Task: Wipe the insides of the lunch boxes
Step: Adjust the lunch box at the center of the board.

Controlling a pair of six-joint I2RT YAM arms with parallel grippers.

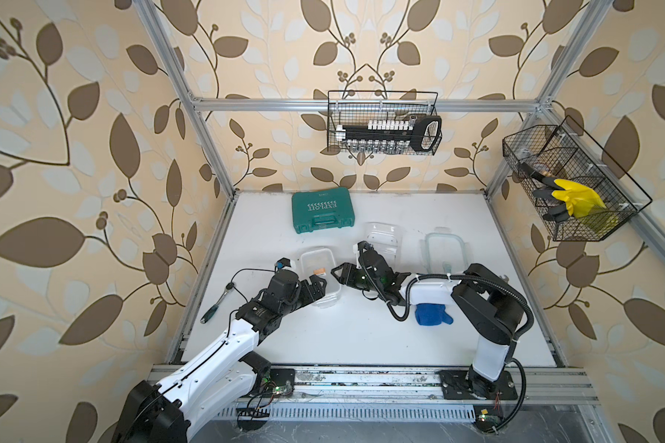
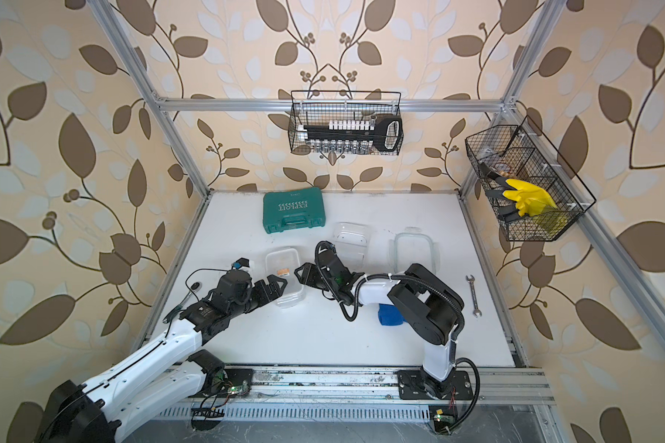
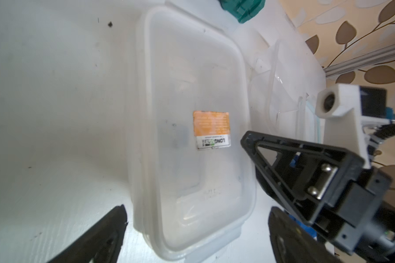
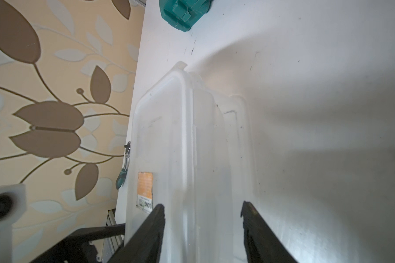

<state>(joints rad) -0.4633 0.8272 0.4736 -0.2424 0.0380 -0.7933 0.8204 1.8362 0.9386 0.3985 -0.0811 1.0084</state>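
**Two tools crowd one lidded lunch box; the wiping cloth lies unheld**

The frosted, orange-labelled lunch box (image 1: 319,274) lies left of centre on the worktop (image 1: 361,341) with its lid on. The left tool (image 3: 196,208), spread wide and empty, straddles the box's 6 o'clock end. The right tool (image 4: 202,205), half-spread and gripping nothing I can make out, noses at the rim from 3 o'clock. The box looks light and the worktop smooth, so a push on the rim before the left jaws clamp would likely skate or twist it. Those jaws barely clear its width and could ride up onto the lid. The tools also sit near enough to clash. The blue cloth (image 1: 432,316) lies at the box's 4 o'clock under the right forearm, which could drag it. An open clear tub (image 1: 381,237) sits at 2 o'clock.
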